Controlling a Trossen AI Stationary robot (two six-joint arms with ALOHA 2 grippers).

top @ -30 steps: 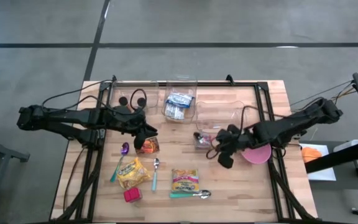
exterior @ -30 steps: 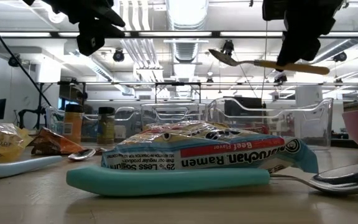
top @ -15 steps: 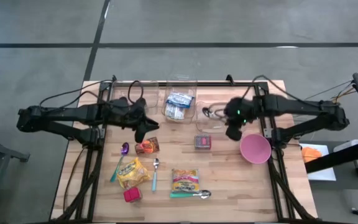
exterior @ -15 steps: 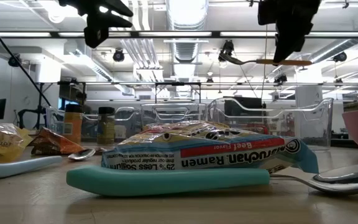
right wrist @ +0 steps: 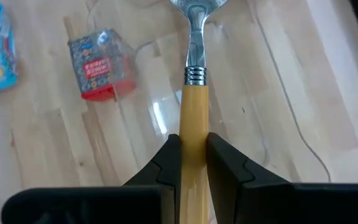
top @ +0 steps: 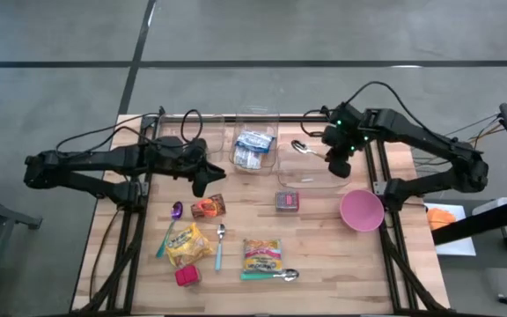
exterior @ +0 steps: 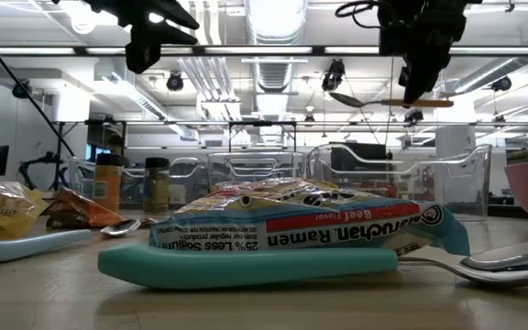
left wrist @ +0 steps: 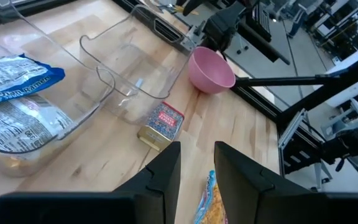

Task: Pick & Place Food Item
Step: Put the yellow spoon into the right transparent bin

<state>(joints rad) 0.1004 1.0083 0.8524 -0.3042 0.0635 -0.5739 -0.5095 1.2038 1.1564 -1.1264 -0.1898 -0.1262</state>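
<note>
From above, the right gripper [top: 335,158] hangs over the right clear bin [top: 311,165] at the far side of the tabletop [top: 324,255], its jaws closed on a wooden-handled spoon [top: 304,149] whose bowl points left; I judge this the carry step, with the spoon about to be set into that bin, which calls for lowering inside its walls before letting go. The middle clear bin [top: 255,150] holds white-and-blue noodle packets, the right bin looks empty, and the pink bowl [top: 362,210] to the right shows nothing inside. The left gripper [top: 202,179] waits above the orange snack packet [top: 209,207]. At tabletop level the spoon [exterior: 388,102] lies level in the air, well above the bins. The left wrist view shows its jaws narrowly apart with nothing between them, a small red packet [left wrist: 162,124] on the table well ahead of them. The right wrist view shows the pads [right wrist: 166,165] pinching the yellow handle [right wrist: 194,130] over clear plastic.
</note>
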